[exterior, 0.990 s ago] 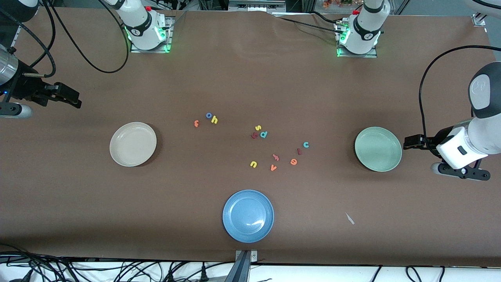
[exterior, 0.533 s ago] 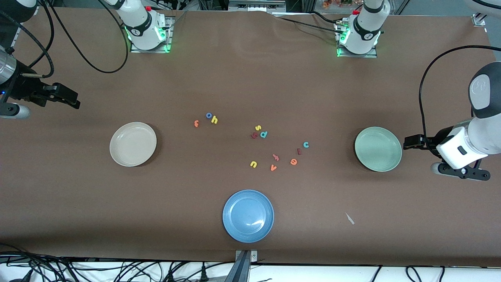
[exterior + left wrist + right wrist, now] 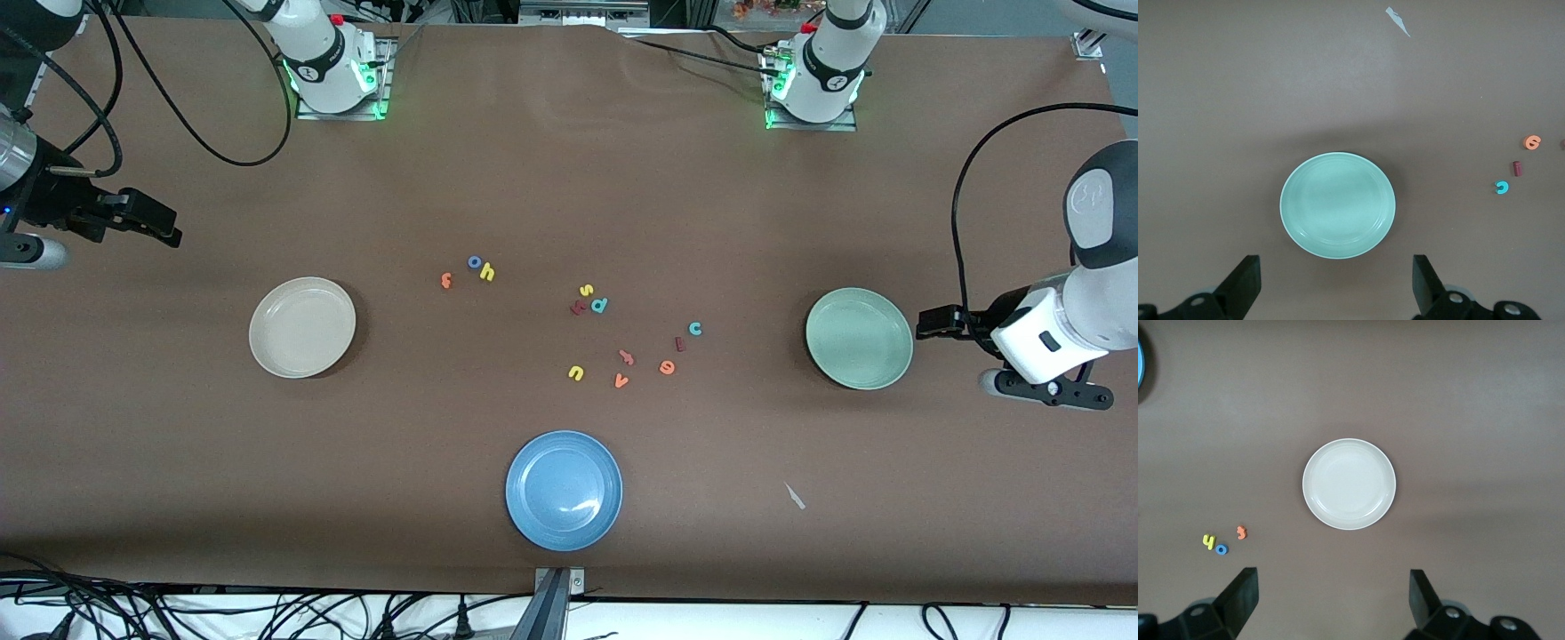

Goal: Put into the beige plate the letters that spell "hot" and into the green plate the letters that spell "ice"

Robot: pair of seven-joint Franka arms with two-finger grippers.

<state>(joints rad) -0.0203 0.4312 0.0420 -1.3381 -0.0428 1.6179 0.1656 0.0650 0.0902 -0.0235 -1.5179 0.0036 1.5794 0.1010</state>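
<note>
The yellow h [image 3: 486, 273], blue o [image 3: 475, 261] and orange t [image 3: 446, 280] lie together mid-table, between the beige plate [image 3: 302, 327] and the other letters. The teal c [image 3: 695, 328], dark red i [image 3: 680, 343] and orange e [image 3: 667, 366] lie closer to the green plate [image 3: 859, 338]. My left gripper [image 3: 926, 324] hangs open and empty over bare table beside the green plate [image 3: 1337, 205], at the left arm's end. My right gripper [image 3: 169, 228] hangs open and empty over bare table at the right arm's end; its wrist view shows the beige plate [image 3: 1349, 483].
A blue plate [image 3: 564, 490] sits nearest the front camera. Other loose letters lie mid-table: yellow s [image 3: 586, 290], teal d [image 3: 599, 305], yellow u [image 3: 576, 372], orange v [image 3: 621, 380] and two dark red ones. A paper scrap [image 3: 795, 497] lies toward the left arm's end.
The right gripper has not moved. The left arm, plates and letters have not moved.
</note>
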